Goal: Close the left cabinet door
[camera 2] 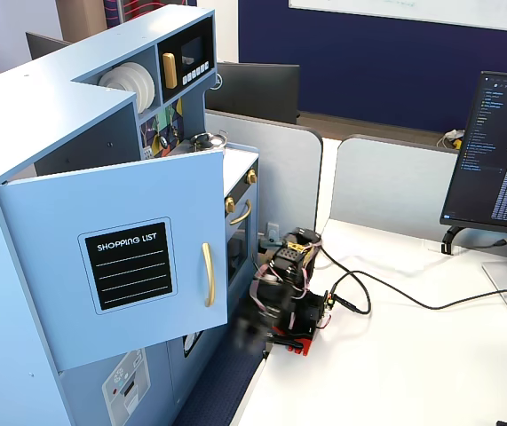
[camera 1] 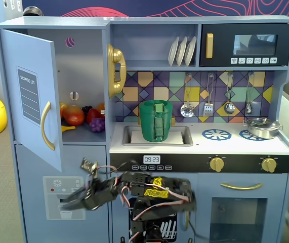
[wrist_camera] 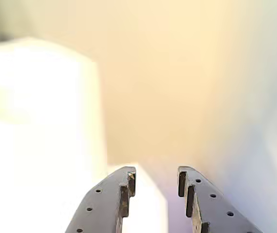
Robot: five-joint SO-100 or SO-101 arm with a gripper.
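Observation:
The left cabinet door is light blue and stands swung open at the kitchen's upper left. It carries a black "SHOPPING LIST" chalkboard and a curved gold handle. The other fixed view shows the door jutting out, with its handle near the free edge. My black gripper is low, below the door's bottom edge and in front of the lower dispenser panel, pointing left. It is blurred in the side fixed view. In the wrist view the gripper is open and empty against a washed-out pale surface.
Toy fruit lies in the open fridge compartment. The ice dispenser panel is behind the gripper. A gold phone and a green pot are to the right. A monitor and cables are on the white desk.

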